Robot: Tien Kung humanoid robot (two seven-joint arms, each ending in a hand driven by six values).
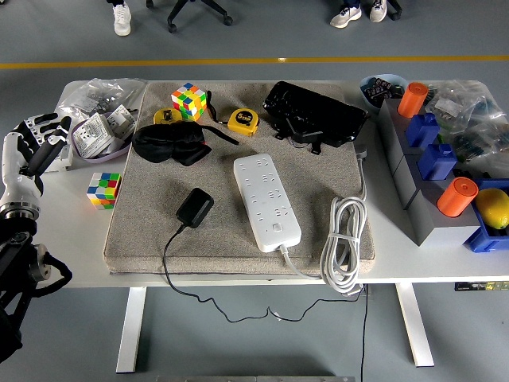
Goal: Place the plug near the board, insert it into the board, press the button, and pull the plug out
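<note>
A black plug adapter [195, 207] lies on the grey mat [143, 231], its thin black cord trailing off the table's near edge. To its right lies the white power strip [266, 200], with its button near the front end and its thick white cable coiled [343, 239] at the right. My left hand [32, 147] hovers at the far left edge of the table, fingers spread and holding nothing, well away from the plug. The right arm is out of sight.
On the mat's back part lie a black eye mask [169, 143], a Rubik's cube [189, 101], two yellow tape measures [242, 121] and a black pouch [314, 113]. Another cube [104, 190] sits left of the mat. Grey blocks with orange and blue pieces [433, 171] fill the right.
</note>
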